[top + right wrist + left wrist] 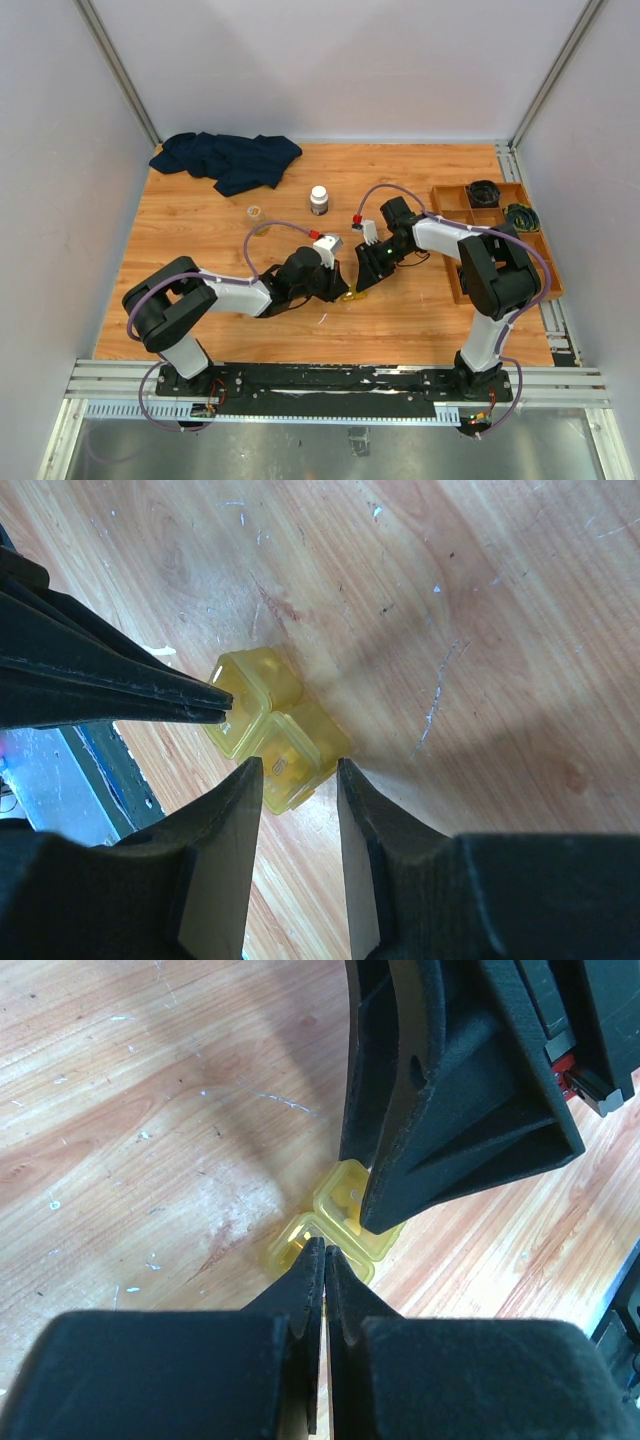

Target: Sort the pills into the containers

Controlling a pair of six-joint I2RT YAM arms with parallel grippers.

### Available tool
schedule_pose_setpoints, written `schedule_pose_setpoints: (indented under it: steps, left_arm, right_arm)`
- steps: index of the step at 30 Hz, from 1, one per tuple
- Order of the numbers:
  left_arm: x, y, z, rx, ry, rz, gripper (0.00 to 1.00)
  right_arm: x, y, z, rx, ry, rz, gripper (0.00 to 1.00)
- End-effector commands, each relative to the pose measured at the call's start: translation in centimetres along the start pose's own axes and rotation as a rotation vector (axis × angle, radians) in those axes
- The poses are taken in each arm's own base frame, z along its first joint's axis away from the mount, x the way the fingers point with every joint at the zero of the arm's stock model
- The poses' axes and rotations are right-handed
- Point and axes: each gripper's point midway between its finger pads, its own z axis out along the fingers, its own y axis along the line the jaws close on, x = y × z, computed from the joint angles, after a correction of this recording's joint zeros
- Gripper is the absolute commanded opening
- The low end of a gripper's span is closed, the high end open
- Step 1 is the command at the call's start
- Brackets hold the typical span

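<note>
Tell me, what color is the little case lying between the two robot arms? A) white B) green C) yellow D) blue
C: the little case on the wooden table is see-through yellow.

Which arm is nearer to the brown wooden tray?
Right. The right arm bends just beside the tray, its elbow overlapping the tray's near side from above. The left arm lies far to the left, reaching toward the yellow case.
</note>
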Motion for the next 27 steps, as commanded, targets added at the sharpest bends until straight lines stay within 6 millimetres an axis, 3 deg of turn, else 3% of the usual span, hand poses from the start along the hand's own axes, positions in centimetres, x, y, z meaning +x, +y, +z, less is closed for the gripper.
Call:
schedule_pose_setpoints:
  steps: [1, 27]
  left_arm:
    - [-0.1, 0.5, -0.2, -0.046, 0.008, 0.034, 0.02]
    - [-3.3, -2.3, -1.7, -0.072, -0.029, 0.115, 0.02]
  right_arm:
    - [1.6, -1.5, 0.9, 0.071, 0.074, -0.014, 0.36]
    - [1.5, -1.5, 0.9, 0.072, 0.073, -0.015, 0.36]
